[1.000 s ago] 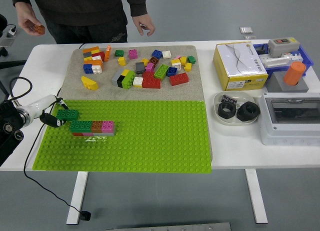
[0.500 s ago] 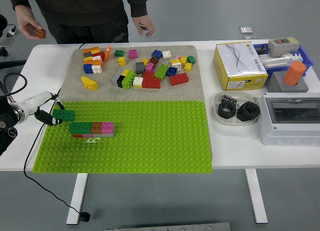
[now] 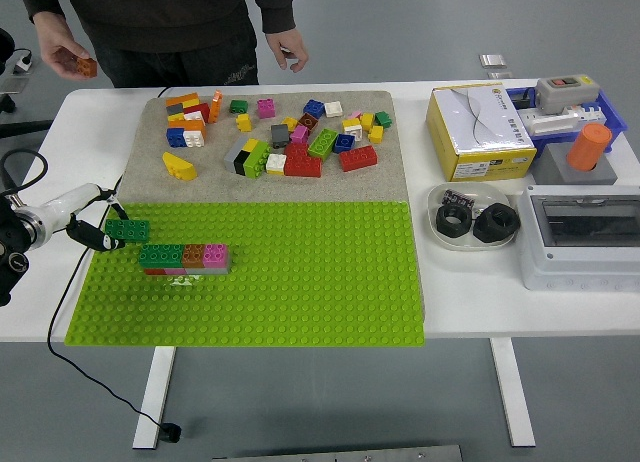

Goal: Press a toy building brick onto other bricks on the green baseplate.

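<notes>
Head view: left hand at the table's left edge.
Fingers pinching a dark green brick just beside the brick row on the green baseplate.

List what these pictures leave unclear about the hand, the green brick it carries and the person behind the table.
- Left hand, head view: in view, only the arm behind it cut off by the left edge; its grip on the dark green brick is too small to judge.
- Brick row: whether the green brick touches it cannot be told from above.
- Person's hand: fingers partly hide the orange brick.
- Right hand: out of frame.
</notes>
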